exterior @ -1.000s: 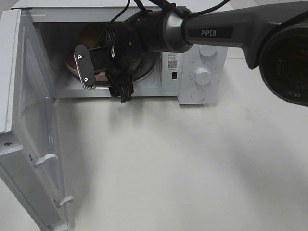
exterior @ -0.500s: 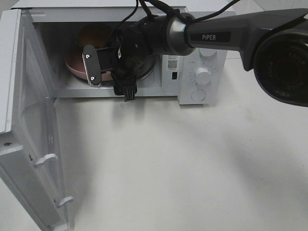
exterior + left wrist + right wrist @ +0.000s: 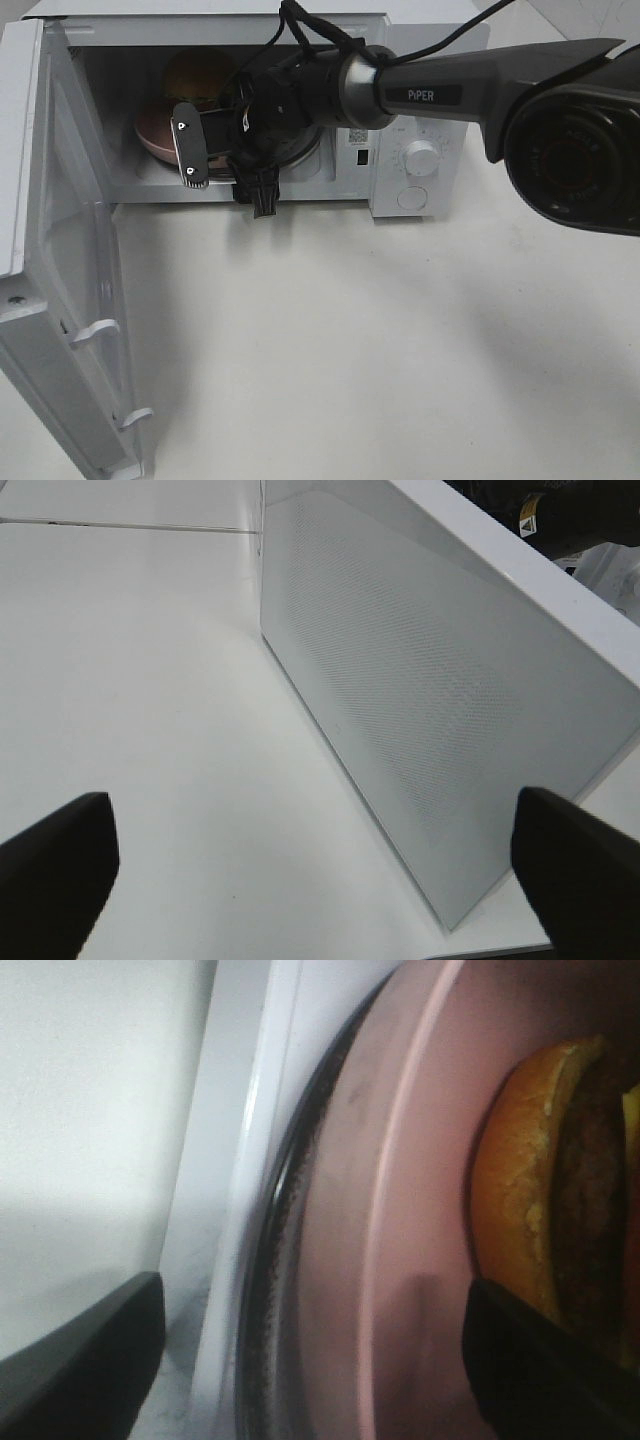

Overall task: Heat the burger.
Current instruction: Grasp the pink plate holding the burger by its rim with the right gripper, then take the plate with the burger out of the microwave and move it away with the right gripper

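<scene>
Nearest the cam: microwave door (image 3: 70, 330) swung wide open at the left, hinged on the left edge, its mesh panel (image 3: 420, 710) filling the right part of the left wrist view. Left gripper (image 3: 300, 870) sits just beside that door panel, jaws spread wide, nothing betw. them. White tabletop (image 3: 350, 350) runs back to the microwave (image 3: 420, 150), knobs on its right side. Right arm (image 3: 450, 90) reaches in from the right, across the middle, w/ right gripper (image 3: 310, 1360) at the cavity mouth, jaws released and wide, straddling the pink plate (image 3: 400, 1210) rim but not clamping it. Plate rests on the glass turntable (image 3: 300, 155). Burger (image 3: 195, 75) sits on the plate inside the cavity, toward the back-left.
</scene>
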`<state>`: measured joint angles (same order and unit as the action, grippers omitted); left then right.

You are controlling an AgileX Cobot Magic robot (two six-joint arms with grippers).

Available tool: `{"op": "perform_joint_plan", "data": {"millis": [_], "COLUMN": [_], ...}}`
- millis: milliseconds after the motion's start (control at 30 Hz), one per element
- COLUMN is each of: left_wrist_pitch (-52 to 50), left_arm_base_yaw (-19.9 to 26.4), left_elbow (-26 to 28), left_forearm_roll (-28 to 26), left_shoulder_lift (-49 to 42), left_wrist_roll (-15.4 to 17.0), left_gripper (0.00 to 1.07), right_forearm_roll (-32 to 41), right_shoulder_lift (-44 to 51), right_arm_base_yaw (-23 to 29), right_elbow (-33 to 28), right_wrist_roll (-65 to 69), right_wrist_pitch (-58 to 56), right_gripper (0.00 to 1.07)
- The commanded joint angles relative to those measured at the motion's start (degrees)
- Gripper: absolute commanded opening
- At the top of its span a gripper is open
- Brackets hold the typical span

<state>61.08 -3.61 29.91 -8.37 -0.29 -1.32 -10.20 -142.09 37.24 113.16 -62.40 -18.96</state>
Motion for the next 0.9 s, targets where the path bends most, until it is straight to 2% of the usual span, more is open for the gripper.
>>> {"op": "perform_joint_plan", "data": {"millis": [33, 433, 500, 533, 567, 600, 633, 667, 700, 733, 900], "left_wrist_pitch": [-0.3, -0.3, -0.3, -0.3, -0.3, -0.3, -0.3, -0.3, -0.3, -0.3, -0.3], "left_arm_base_yaw": [0.2, 0.2, 0.2, 0.2, 0.2, 0.2, 0.2, 0.2, 0.2, 0.2, 0.2], "left_elbow": [-0.1, -0.1, -0.1, -0.1, -0.1, -0.1, -0.1, -0.1, -0.1, -0.1, -0.1], "left_forearm_roll": [-0.1, -0.1, -0.1, -0.1, -0.1, -0.1, -0.1, -0.1, -0.1, -0.1, -0.1], "left_shoulder_lift": [-1.0, -1.0, -1.0, -1.0, -1.0, -1.0, -1.0, -1.0, -1.0, -1.0, -1.0], "left_wrist_roll": [0.4, 0.4, 0.4, 0.4, 0.4, 0.4, 0.4, 0.4, 0.4, 0.4, 0.4], "left_gripper": [1.00, 1.00, 1.00, 1.00, 1.00, 1.00, 1.00, 1.00, 1.00, 1.00, 1.00], "right_forearm_roll": [0.6, 2.1, 2.1, 2.1, 2.1, 2.1, 2.1, 2.1, 2.1, 2.1, 2.1], "right_shoulder_lift": [-0.2, -0.2, -0.2, -0.2, -0.2, -0.2, -0.2, -0.1, -0.1, -0.1, 0.6], "right_arm_base_yaw": [-0.4, -0.4, -0.4, -0.4, -0.4, -0.4, -0.4, -0.4, -0.4, -0.3, 0.3], "right_elbow": [0.7, 0.7, 0.7, 0.7, 0.7, 0.7, 0.7, 0.7, 0.7, 0.7, 0.7], "right_wrist_roll": [0.0, 1.0, 2.1, 2.1, 3.1, 3.1, 3.3, 3.2, 3.2, 3.2, 0.9], "right_wrist_pitch": [0.0, 1.6, 1.7, 1.7, 1.6, 1.6, 1.4, 1.3, 1.3, 0.9, -1.6], "right_gripper": [0.74, 0.51, 0.37, 0.37, 0.25, 0.25, 0.12, 0.07, 0.07, 0.00, 0.00]}}
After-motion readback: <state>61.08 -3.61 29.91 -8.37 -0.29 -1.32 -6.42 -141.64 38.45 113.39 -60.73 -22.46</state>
